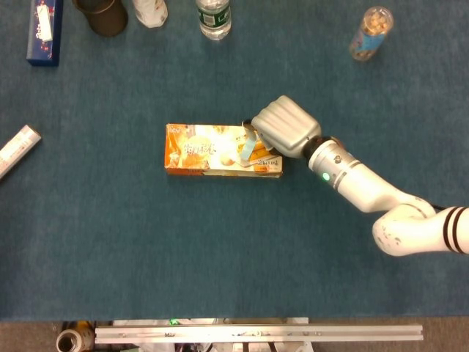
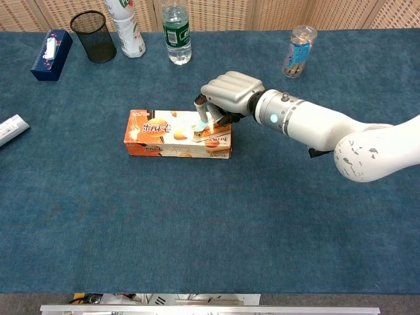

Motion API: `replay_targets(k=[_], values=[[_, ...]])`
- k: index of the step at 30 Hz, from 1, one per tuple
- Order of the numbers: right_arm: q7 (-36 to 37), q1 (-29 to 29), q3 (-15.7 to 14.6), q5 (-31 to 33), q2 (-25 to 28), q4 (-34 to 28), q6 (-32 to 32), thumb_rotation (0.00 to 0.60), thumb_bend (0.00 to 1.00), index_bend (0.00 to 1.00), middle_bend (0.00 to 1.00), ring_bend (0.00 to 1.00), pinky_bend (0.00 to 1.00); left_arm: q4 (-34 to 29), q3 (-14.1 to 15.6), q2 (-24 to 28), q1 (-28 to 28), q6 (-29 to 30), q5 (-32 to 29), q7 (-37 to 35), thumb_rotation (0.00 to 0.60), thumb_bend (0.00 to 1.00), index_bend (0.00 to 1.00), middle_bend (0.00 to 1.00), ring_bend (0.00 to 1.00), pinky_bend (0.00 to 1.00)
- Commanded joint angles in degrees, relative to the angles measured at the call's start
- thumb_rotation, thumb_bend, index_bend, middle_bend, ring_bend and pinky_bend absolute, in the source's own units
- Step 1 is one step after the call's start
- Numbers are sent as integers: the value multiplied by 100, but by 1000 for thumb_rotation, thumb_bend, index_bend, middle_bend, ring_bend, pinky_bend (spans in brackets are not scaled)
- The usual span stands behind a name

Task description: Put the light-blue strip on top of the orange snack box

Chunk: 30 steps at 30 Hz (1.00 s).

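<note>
The orange snack box [image 1: 205, 149] [image 2: 164, 133] lies flat in the middle of the blue table, long side left to right. My right hand [image 1: 286, 127] [image 2: 231, 96] hovers over the box's right end, fingers curled down. The light-blue strip [image 1: 247, 149] [image 2: 201, 123] is pinched in those fingers, standing tilted with its lower end touching the box top. Part of the strip is hidden under the hand. My left hand shows in neither view.
Along the far edge stand a dark blue box [image 1: 44, 29], a black mesh cup [image 2: 93, 36], a white bottle [image 2: 126, 29], a water bottle [image 2: 176, 36] and a clear jar [image 2: 298, 51]. A white tube [image 1: 18, 149] lies at far left.
</note>
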Motion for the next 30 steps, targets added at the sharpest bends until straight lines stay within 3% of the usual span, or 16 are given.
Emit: replay_targets(k=[1, 17, 30], values=[[-29, 6, -9, 20, -7, 7, 1, 600, 1000, 478, 1000, 1000, 1000, 6, 1, -1, 3, 3, 0, -4, 600, 166, 200, 722, 700, 629], [160, -84, 85, -220, 266, -405, 256, 600, 1000, 478, 1000, 1000, 1000, 14, 0, 2, 9, 32, 30, -19, 600, 166, 200, 718, 700, 629], [18, 18, 31, -54, -22, -57, 80, 600, 1000, 478, 1000, 1000, 1000, 69, 10, -12, 38, 19, -18, -63, 600, 166, 200, 717, 700, 629]])
